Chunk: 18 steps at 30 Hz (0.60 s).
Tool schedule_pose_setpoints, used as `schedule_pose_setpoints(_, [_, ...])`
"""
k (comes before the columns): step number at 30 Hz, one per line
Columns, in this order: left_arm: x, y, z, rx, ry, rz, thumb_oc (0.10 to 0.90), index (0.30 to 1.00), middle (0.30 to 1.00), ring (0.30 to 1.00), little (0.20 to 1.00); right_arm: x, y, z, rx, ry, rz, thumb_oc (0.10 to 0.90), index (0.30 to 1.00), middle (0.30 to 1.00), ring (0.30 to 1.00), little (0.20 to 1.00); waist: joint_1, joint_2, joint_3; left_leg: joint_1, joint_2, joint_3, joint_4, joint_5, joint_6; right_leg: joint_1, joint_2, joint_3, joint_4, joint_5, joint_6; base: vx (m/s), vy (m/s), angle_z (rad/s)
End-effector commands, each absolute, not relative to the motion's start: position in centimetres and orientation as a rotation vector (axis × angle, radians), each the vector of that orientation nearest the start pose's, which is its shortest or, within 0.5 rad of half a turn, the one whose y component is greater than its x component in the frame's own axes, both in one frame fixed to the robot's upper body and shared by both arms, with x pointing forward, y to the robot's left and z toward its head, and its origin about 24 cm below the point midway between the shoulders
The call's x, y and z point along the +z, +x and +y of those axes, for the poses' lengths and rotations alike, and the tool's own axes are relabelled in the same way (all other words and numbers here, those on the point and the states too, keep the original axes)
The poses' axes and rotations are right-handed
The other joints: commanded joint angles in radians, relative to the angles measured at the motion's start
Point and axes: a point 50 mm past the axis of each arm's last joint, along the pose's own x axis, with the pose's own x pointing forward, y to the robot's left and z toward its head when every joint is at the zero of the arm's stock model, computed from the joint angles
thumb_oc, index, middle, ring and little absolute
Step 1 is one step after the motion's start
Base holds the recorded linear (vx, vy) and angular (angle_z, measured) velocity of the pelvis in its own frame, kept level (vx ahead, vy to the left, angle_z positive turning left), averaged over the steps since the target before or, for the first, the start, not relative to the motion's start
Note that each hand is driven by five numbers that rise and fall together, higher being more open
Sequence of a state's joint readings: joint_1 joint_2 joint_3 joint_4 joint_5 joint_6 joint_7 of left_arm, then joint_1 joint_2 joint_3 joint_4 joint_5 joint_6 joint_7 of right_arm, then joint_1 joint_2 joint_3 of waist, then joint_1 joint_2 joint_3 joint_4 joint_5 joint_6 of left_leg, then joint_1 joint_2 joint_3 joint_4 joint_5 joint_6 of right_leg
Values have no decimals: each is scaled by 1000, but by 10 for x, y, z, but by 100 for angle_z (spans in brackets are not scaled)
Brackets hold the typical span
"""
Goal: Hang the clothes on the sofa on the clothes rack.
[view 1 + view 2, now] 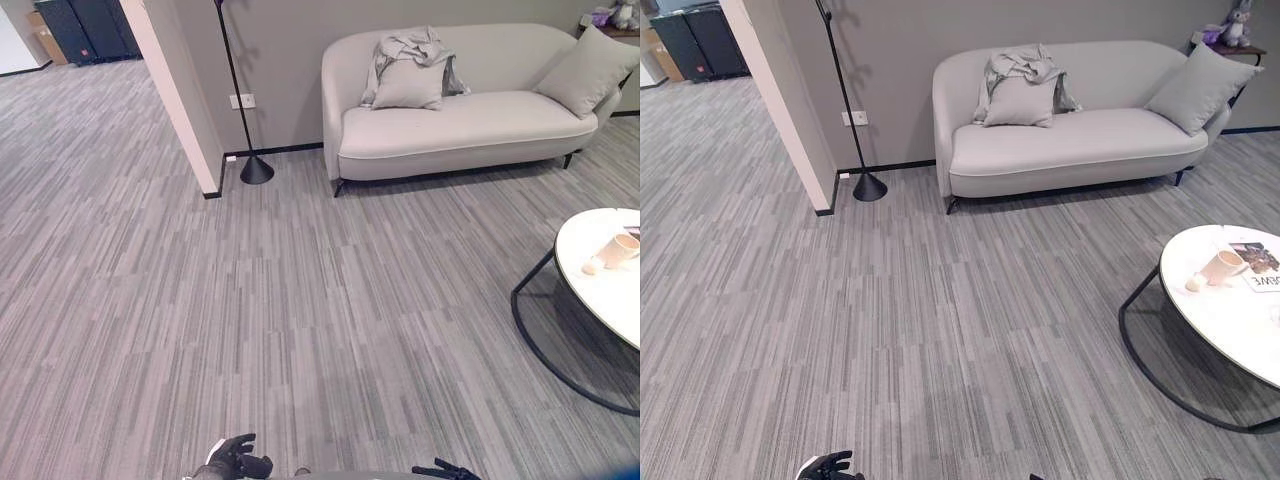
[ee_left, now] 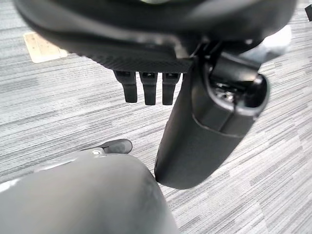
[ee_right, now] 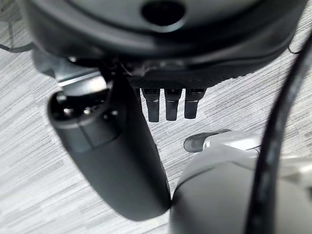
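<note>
Clothes (image 1: 408, 48) lie crumpled over a cushion (image 1: 408, 84) on the sofa (image 1: 470, 125), well apart from both hands. Left hand (image 1: 238, 458) and right hand (image 1: 446, 470) hang relaxed, holding nothing. Approach is the step in hand; next comes walking across the carpet to the sofa.
</note>
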State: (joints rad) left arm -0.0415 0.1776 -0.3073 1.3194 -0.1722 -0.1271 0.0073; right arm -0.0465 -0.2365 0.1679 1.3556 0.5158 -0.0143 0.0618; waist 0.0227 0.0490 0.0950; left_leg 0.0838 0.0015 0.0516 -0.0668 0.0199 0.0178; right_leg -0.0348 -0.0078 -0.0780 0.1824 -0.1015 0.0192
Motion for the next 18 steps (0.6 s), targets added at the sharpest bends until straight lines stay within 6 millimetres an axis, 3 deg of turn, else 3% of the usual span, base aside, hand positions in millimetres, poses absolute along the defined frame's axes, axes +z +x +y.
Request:
schedule_pose_setpoints(1, [-168,95,189,-85,239,1168,800,900,900,900,900,-167,98,-205,-190,175,1206,800,900,900,900,900,0,-51,53,23,-39,-36,7,-69,36,-40,-172,-58,140,142,136,61,82,-26])
schedule_pose_setpoints(2, [-169,92,190,-90,242,1181,800,900,900,900,900,-165,102,-204,-188,181,1189,800,900,900,900,900,2,-42,67,52,-35,-24,4,-81,41,-84,-209,-120,235,180,145,51,53,-26])
schedule_pose_setpoints(3, [-169,92,189,-90,241,1181,800,900,900,900,900,-165,102,-204,-188,181,1189,800,900,900,900,900,1,-43,67,52,-36,-24,4,-81,42,-85,-210,-120,238,179,146,180,46,-29])
schedule_pose_setpoints(4, [-170,89,190,-83,234,1193,800,900,900,900,900,-165,103,-204,-194,193,1183,800,900,900,900,900,7,-46,66,83,-35,-10,-5,-100,42,-98,-267,-197,232,205,153,128,-6,-14])
schedule_pose_setpoints(5, [-170,89,190,-83,234,1193,800,900,900,900,900,-165,103,-204,-194,193,1183,800,900,900,900,900,6,-45,66,83,-35,-11,-5,-100,42,-97,-267,-197,232,205,153,202,-38,-9])
schedule_pose_setpoints(7, [-171,86,190,-92,237,1207,800,900,900,900,900,-165,101,-206,-207,203,1185,800,900,900,900,900,5,-53,65,108,-25,-9,-13,-130,24,-110,-295,-234,87,209,148,204,-130,-4])
schedule_pose_setpoints(8, [-171,86,190,-92,237,1207,800,900,900,900,900,-165,101,-206,-207,203,1185,800,900,900,900,900,6,-50,67,111,-21,-8,-13,-131,23,-105,-290,-236,81,211,147,312,-221,0])
schedule_pose_setpoints(9, [-170,90,190,-91,241,1200,800,900,900,900,900,-165,100,-208,-234,232,1181,800,900,900,900,900,-14,-57,75,135,-13,-25,-16,-156,1,-138,-293,-203,-58,248,169,189,-124,-1])
schedule_pose_setpoints(10, [-170,90,189,-91,241,1200,800,900,900,900,900,-165,100,-208,-235,232,1181,800,900,900,900,900,-12,-54,76,138,-9,-24,-16,-158,0,-133,-289,-203,-63,251,169,271,-171,-20])
schedule_pose_setpoints(12, [-169,95,191,-87,247,1185,800,900,900,900,900,-166,96,-208,-260,262,1189,800,900,900,900,900,-25,-55,78,179,22,-35,-19,-189,-28,-165,-312,-186,-180,323,205,378,-186,-26])
schedule_pose_setpoints(15, [-168,95,194,-105,271,1190,800,900,900,900,900,-168,91,-207,-245,252,1207,800,900,900,900,900,-39,-62,63,230,54,-45,-20,-219,-55,-173,-326,-194,-195,367,220,437,-194,-14])
schedule_pose_setpoints(16, [-168,95,194,-126,297,1191,800,900,900,900,900,-168,90,-208,-242,244,1209,800,900,900,900,900,-45,-67,49,243,67,-50,-20,-231,-67,-165,-322,-196,-192,361,217,516,-255,-5])
schedule_pose_setpoints(17, [-168,95,195,-147,335,1189,800,900,900,900,900,-167,90,-212,-241,222,1210,800,900,900,900,900,-55,-62,30,247,112,-53,-20,-225,-84,-170,-306,-195,-159,348,209,385,-199,-10])
schedule_pose_setpoints(18, [-168,95,195,-147,335,1190,800,900,900,900,900,-167,89,-212,-241,222,1210,800,900,900,900,900,-55,-60,28,246,115,-53,-20,-225,-85,-171,-304,-195,-157,346,208,365,-231,-4])
